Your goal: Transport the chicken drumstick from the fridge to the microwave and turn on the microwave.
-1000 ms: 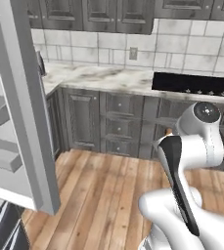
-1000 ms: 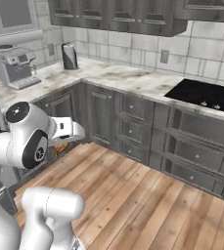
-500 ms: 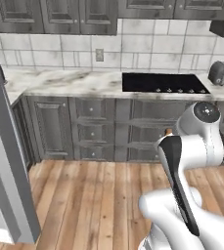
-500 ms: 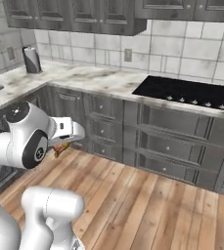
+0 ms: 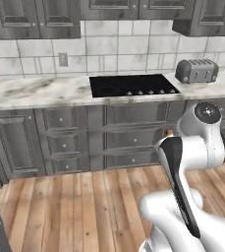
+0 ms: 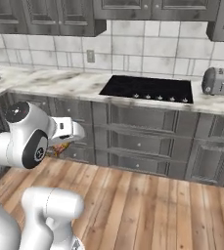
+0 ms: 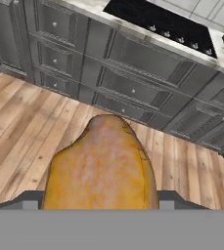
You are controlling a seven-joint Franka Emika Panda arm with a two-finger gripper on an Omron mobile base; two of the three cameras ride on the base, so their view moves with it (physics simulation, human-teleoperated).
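Newly in view: toaster

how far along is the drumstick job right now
Done: the chicken drumstick is out of the fridge, gripped between the fingers of the gripper; its brown end also peeks out by the hand in the right base view. In hand: carrying it above the wood floor, facing the cooktop and toaster. Left: reach the microwave, load it, switch on.
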